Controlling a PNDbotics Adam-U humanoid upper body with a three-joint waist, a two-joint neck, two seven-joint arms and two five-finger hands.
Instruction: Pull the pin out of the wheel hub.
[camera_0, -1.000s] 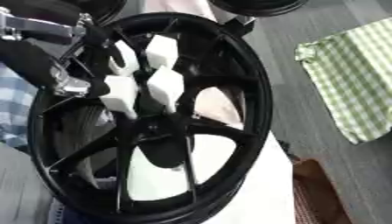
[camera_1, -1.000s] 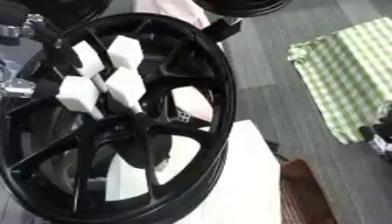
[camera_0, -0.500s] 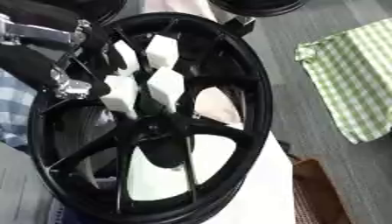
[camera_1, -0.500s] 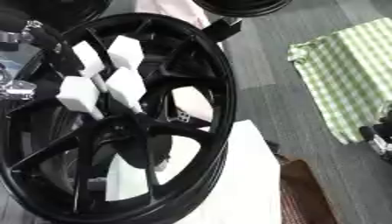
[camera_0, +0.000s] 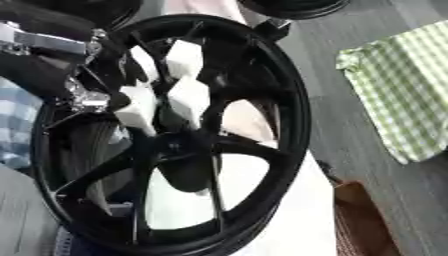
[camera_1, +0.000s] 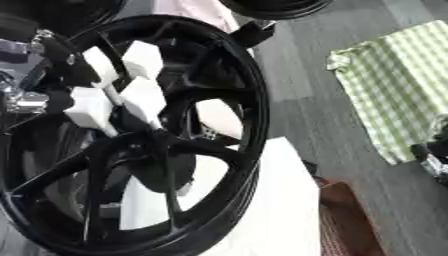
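Reaching in from upper left, left hand (camera_0: 61, 60) sits against black wheel (camera_0: 289, 125), its fingers in front of rim and spokes; open or closed cannot tell. Four white pins (camera_0: 188, 97) stand clustered at hub, just right of hand, long axes pointing out of wheel face toward camera. Right hand partly in sight at far right edge. Left hand nearer; pull likely along that axis. Checked cloth (camera_0: 407, 85) on floor, well apart.

Green checked cloth (camera_0: 402, 90) — on grey floor (camera_1: 302, 75).
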